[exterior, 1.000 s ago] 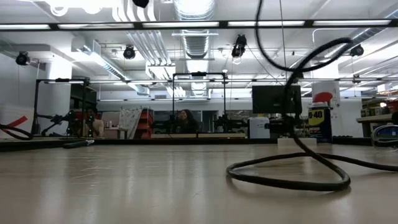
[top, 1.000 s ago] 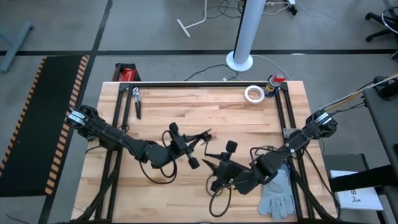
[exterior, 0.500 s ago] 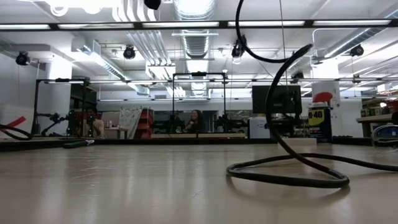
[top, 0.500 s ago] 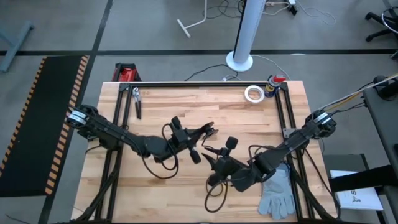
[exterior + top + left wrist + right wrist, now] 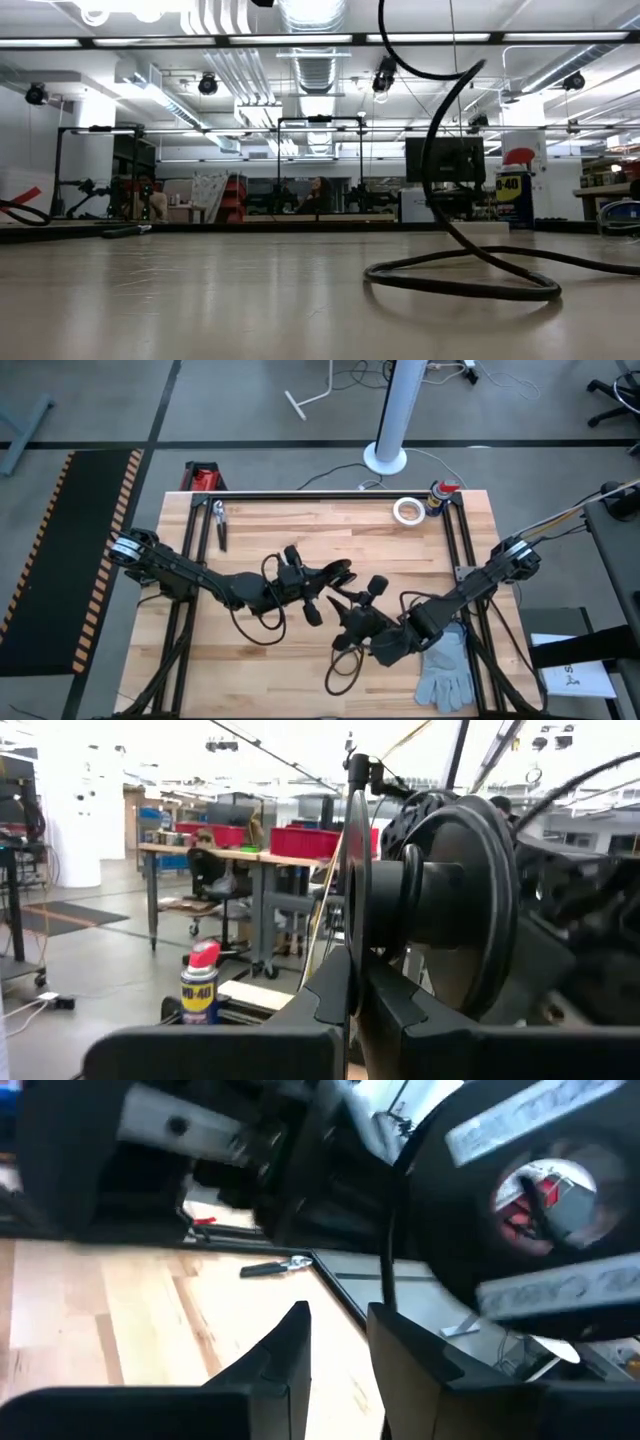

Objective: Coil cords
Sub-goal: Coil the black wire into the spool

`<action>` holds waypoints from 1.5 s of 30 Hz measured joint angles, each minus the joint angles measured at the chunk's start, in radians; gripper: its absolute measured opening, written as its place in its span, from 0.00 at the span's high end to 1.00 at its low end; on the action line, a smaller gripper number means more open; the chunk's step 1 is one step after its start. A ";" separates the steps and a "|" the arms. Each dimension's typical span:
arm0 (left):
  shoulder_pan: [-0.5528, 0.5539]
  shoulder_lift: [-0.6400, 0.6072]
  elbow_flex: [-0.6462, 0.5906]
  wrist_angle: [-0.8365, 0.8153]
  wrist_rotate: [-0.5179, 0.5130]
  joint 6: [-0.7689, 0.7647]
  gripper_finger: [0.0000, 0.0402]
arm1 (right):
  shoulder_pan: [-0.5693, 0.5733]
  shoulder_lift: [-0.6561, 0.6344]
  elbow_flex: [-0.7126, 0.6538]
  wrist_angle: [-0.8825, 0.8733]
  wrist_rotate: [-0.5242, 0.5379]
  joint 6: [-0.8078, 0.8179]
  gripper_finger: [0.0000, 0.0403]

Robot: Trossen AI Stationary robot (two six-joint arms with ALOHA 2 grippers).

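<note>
Since a second ago, both arms have crept toward the white tape roll [image 5: 407, 510]. From above, the thin black cord [image 5: 343, 666] trails behind the right gripper [image 5: 340, 604], fingers nearly closed on it; the left gripper [image 5: 342, 572], fingers nearly together, meets it mid-table. Low down, the cord loops on the wooden table [image 5: 200, 300].

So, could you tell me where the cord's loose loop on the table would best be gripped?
Probably the cord where its loop lies flat on the table, coming from straight above: it is a thin strand with bare wood on either side.
</note>
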 joint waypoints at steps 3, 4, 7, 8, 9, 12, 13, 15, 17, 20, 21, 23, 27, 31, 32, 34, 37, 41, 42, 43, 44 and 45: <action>0.000 0.000 0.000 -0.001 0.000 0.001 1.00 | 0.004 0.000 -0.009 -0.008 0.000 0.001 0.80; 0.000 0.000 0.000 0.002 0.000 0.001 1.00 | 0.004 0.000 -0.012 -0.015 0.001 0.006 0.82; -0.002 0.000 0.000 0.007 0.001 0.000 1.00 | 0.004 0.000 -0.026 -0.028 0.001 0.024 0.86; -0.004 0.000 0.000 0.007 0.001 0.000 1.00 | 0.004 0.000 -0.029 -0.028 0.000 0.026 0.87; -0.006 0.000 0.000 0.009 0.001 0.000 1.00 | 0.005 0.000 -0.031 -0.028 0.001 0.027 0.89; -0.011 0.000 0.000 0.016 0.001 0.000 1.00 | 0.012 0.000 -0.032 -0.024 0.002 0.027 0.91; -0.013 0.000 0.000 0.017 0.001 0.000 1.00 | 0.014 0.000 -0.033 -0.025 0.002 0.027 0.92; -0.017 0.000 0.000 0.020 0.001 0.000 1.00 | 0.018 0.000 -0.033 -0.034 0.001 0.037 0.93; -0.021 0.000 0.000 0.024 0.001 0.000 1.00 | 0.020 0.000 -0.039 -0.057 0.007 0.072 0.93; -0.028 0.000 0.000 0.023 0.007 0.001 1.00 | 0.036 0.000 -0.047 -0.102 0.037 0.153 0.92; -0.030 0.000 0.000 0.023 0.008 0.009 1.00 | 0.050 0.000 -0.047 -0.095 0.046 0.171 0.92; -0.032 0.000 0.000 0.023 0.007 0.023 1.00 | 0.085 -0.001 -0.047 -0.072 0.074 0.172 0.90; -0.032 0.000 0.000 0.022 0.007 0.026 1.00 | 0.135 -0.001 -0.047 -0.074 0.178 0.174 0.87; -0.032 0.000 0.000 0.023 0.007 0.026 1.00 | 0.141 -0.001 -0.048 -0.075 0.195 0.227 0.82; -0.032 0.000 0.000 0.023 0.006 0.026 1.00 | 0.139 -0.001 -0.048 -0.075 0.195 0.246 0.81; -0.032 0.000 0.001 0.024 0.003 0.027 1.00 | 0.136 -0.001 -0.048 -0.075 0.191 0.282 0.78; -0.032 0.000 0.001 0.022 -0.005 0.031 1.00 | 0.134 -0.001 -0.049 -0.086 0.178 0.364 0.74; -0.032 0.000 0.001 0.020 -0.006 0.034 1.00 | 0.134 -0.001 -0.051 -0.099 0.148 0.464 0.67; -0.032 0.000 0.001 0.020 -0.006 0.035 1.00 | 0.132 -0.001 -0.053 -0.105 0.144 0.481 0.66; -0.032 0.000 0.001 0.019 -0.006 0.035 1.00 | 0.129 -0.001 -0.056 -0.117 0.142 0.495 0.64; -0.032 0.000 0.001 0.019 -0.006 0.035 1.00 | 0.125 -0.001 -0.060 -0.128 0.142 0.514 0.63; -0.033 0.000 0.001 0.019 -0.006 0.035 1.00 | 0.121 -0.001 -0.063 -0.138 0.142 0.532 0.62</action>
